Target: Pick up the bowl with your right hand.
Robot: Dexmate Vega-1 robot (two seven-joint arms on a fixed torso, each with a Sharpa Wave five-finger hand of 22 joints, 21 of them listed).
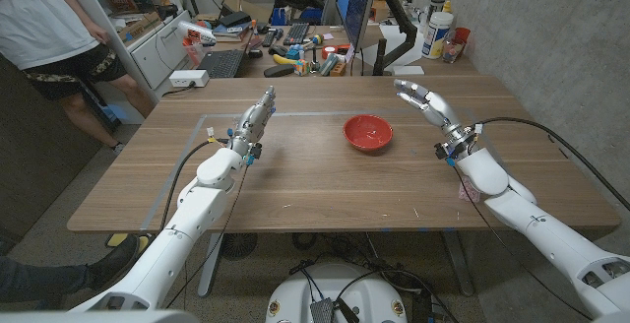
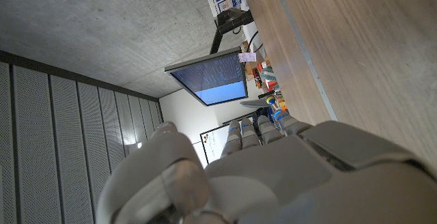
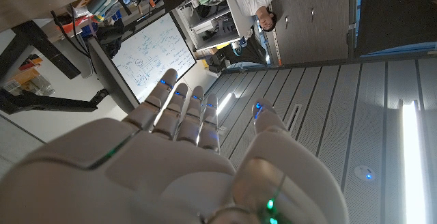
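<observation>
A red bowl (image 1: 367,132) stands upright on the wooden table (image 1: 315,185), a little right of the middle. My right hand (image 1: 423,101) is raised above the table to the right of the bowl, apart from it, fingers spread and holding nothing. The right wrist view looks along the palm of that hand (image 3: 184,162) with its fingers stretched out. My left hand (image 1: 254,124) is held out over the table left of the bowl, fingers straight and empty. In the left wrist view the palm of the left hand (image 2: 273,176) shows beside the table top.
A monitor (image 1: 356,3) on a stand, a keyboard (image 1: 222,63) and several small items crowd the table's far edge. Containers (image 1: 438,32) stand at the far right. A person (image 1: 59,37) stands at the far left by a white cabinet (image 1: 162,47).
</observation>
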